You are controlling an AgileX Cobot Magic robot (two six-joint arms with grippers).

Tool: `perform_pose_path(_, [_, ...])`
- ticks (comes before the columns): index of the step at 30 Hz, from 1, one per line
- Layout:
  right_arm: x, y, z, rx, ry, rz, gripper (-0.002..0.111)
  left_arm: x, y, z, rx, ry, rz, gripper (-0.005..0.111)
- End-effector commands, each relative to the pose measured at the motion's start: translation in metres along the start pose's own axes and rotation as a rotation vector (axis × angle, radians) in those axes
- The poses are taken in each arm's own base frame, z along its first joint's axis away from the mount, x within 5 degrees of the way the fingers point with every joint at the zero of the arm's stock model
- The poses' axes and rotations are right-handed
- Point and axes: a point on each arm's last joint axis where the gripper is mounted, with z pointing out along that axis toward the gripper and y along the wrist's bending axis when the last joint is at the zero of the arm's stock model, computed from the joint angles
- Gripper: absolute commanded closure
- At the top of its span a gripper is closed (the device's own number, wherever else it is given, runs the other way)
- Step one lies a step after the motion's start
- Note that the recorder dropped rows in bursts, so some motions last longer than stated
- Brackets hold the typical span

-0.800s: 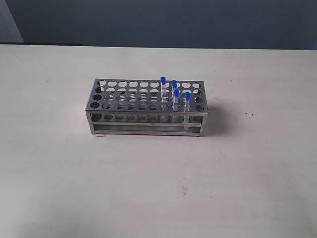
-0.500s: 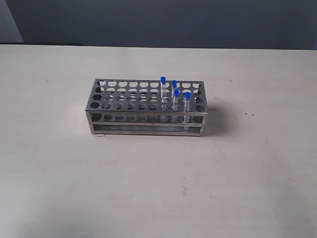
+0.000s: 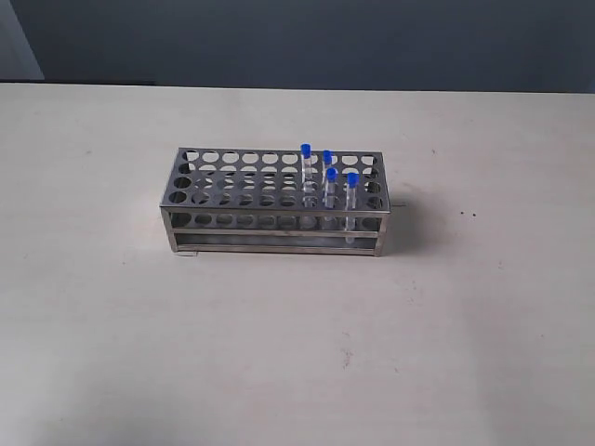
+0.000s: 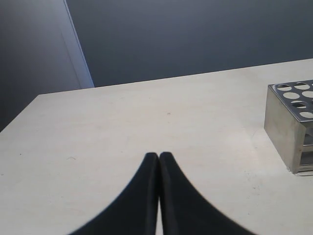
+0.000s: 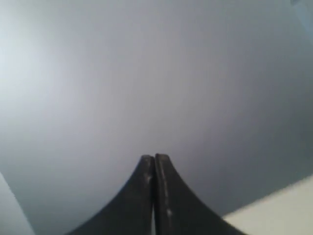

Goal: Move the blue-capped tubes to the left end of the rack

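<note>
In the exterior view, the silver metal test-tube rack point(image 3: 274, 200) stands near the middle of a pale surface point(image 3: 279, 353), with one long side facing the camera. The four blue-capped tubes point(image 3: 331, 174) stand upright in holes in the right half of the rack, their caps clear of the perforated top plate. One tube is furthest left and toward the back, a second is just beside it, and two more sit nearer the front. The frontmost of these is the one closest to the rack's right end. A dark blue-grey wall point(image 3: 297, 42) runs behind the surface.

In the left wrist view, the left tool point(image 4: 159, 155) has its two black fingers pressed together with nothing between them. It hangs over bare surface, and one end of the rack point(image 4: 281, 127) lies well apart from it at the picture's edge.

In the right wrist view, the right tool point(image 5: 154, 157) also has its fingers together and holds nothing. It faces mostly the grey wall. A pale wedge in one corner is probably the surface, though the picture is too soft to be sure. Neither the rack nor any tube shows here.
</note>
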Motion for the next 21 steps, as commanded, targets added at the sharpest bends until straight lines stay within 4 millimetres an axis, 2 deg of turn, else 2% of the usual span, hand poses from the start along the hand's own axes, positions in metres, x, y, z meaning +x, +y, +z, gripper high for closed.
perform_pose_path(1, [-0.067,0.04,0.033,-0.048,-0.025,-0.378,0.109,-0.002,0.0,0.0,0.007,-0.01,0.001,0.106])
perform_pose_path(4, [-0.09,0.056,0.077,-0.091,0.071,-0.48,0.109,-0.002,0.0,0.0,0.007,-0.01,0.001,0.106])
perform_pose_path(6, [-0.094,0.061,0.106,-0.144,0.141,-0.525,0.109,-0.002,0.0,0.0,0.007,-0.01,0.001,0.106])
perform_pose_path(9, [-0.086,0.065,0.142,-0.264,0.181,-0.607,0.109,-0.002,0.0,0.0,0.007,-0.012,0.001,0.106])
perform_pose_path(11, [-0.068,0.061,0.161,-0.331,0.208,-0.582,0.109,-0.002,0.0,0.0,0.007,-0.012,0.001,0.106])
perform_pose_path(12, [-0.055,0.057,0.169,-0.35,0.242,-0.57,0.109,-0.002,0.0,0.0,0.007,-0.012,0.001,0.106])
perform_pose_path(13, [-0.018,0.046,0.182,-0.379,0.338,-0.55,0.109,-0.002,0.0,0.0,0.007,-0.012,0.001,0.106])
perform_pose_path(14, [0.001,0.041,0.185,-0.394,0.387,-0.541,0.109,-0.002,0.0,0.0,0.007,-0.012,0.001,0.106])
perform_pose_path(15, [0.048,0.027,0.187,-0.448,0.522,-0.622,0.109,-0.002,0.0,0.0,0.007,-0.012,0.001,0.106])
perform_pose_path(16, [0.071,0.023,0.188,-0.489,0.596,-0.629,0.109,-0.002,0.0,0.0,0.007,-0.012,0.001,0.106])
perform_pose_path(17, [0.108,0.02,0.187,-0.614,0.711,-0.589,0.109,-0.002,0.0,0.0,0.007,-0.012,0.001,0.106])
perform_pose_path(18, [0.122,0.019,0.187,-0.672,0.751,-0.555,0.109,-0.002,0.0,0.0,0.007,-0.012,0.001,0.106])
perform_pose_path(19, [0.144,0.02,0.187,-0.789,0.813,-0.443,0.109,-0.002,0.0,0.0,0.006,-0.012,0.003,0.106])
perform_pose_path(20, [0.151,0.019,0.187,-0.813,0.834,-0.41,0.109,-0.002,0.0,0.0,0.006,-0.012,0.003,0.106])
perform_pose_path(21, [0.167,0.011,0.19,-0.793,0.896,-0.384,0.109,-0.002,0.0,0.0,0.006,-0.012,0.003,0.106])
